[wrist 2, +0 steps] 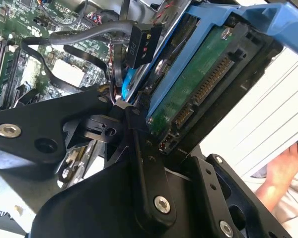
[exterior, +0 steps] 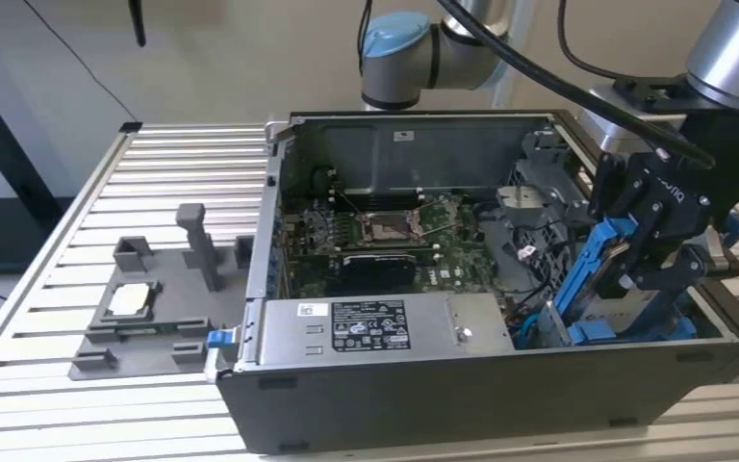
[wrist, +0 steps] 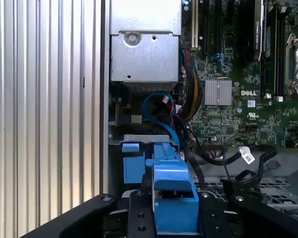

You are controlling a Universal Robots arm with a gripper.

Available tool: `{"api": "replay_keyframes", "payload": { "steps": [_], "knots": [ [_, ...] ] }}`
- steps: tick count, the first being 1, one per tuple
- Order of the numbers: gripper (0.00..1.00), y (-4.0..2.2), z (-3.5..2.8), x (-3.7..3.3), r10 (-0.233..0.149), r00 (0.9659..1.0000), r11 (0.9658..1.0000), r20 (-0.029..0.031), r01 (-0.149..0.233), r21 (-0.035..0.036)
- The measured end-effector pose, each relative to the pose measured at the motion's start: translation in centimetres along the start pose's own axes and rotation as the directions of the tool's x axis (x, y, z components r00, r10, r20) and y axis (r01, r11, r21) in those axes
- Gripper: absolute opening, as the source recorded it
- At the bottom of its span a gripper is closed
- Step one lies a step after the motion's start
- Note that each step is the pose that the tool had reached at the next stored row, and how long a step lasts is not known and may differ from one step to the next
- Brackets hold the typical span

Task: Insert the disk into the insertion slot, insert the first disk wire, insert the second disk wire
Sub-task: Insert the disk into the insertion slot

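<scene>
In the exterior view the computer case (exterior: 472, 385) sits in the middle, and cables (exterior: 530, 258) hang loose just beside the slot (exterior: 639, 330) toward the exterior view's right. The claw (exterior: 646, 274) is clamped on the disk (exterior: 600, 260), which is steeply tilted with its lower end by the slot. That tilt could jam the frame, or the disk could trap a cable beneath it.

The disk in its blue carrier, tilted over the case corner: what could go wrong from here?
1. The disk, gripped by the pincer, stands tilted over the insertion slot; it might jam against the blue trim.
2. A loose black cable plug and a blue cable lie close to the disk and could get pinched.
3. A person's hand shows by the slatted table; it may be within the arm's reach.
</scene>
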State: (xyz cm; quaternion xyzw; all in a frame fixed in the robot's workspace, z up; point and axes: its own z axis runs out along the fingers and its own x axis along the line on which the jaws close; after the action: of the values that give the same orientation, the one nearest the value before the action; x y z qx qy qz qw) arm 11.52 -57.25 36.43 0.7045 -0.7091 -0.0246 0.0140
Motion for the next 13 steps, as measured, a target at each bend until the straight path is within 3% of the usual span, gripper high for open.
{"api": "replay_keyframes", "payload": {
  "steps": [1, 3, 4, 7, 9, 13],
  "knots": [
    [0.34, 0.00, 0.00, 0.00, 0.000, 1.0000, 1.0000, -0.0001, 0.000, 0.0001],
    [0.46, 0.00, 0.00, 0.00, 0.000, 1.0000, 1.0000, -0.0001, 0.000, 0.0002],
    [0.46, 0.00, 0.01, 0.00, 0.000, 1.0000, 1.0000, 0.0002, 0.000, 0.0002],
    [0.58, -0.01, 0.01, 0.00, 0.000, 1.0000, 1.0000, 0.0001, 0.000, 0.0002],
    [0.58, -0.01, -0.02, 0.00, 0.000, 1.0000, 1.0000, 0.0000, 0.000, 0.0002],
    [0.58, 0.07, -1.12, -0.02, 0.000, 1.0000, 1.0000, 0.0000, 0.000, 0.0002]
  ]
}}
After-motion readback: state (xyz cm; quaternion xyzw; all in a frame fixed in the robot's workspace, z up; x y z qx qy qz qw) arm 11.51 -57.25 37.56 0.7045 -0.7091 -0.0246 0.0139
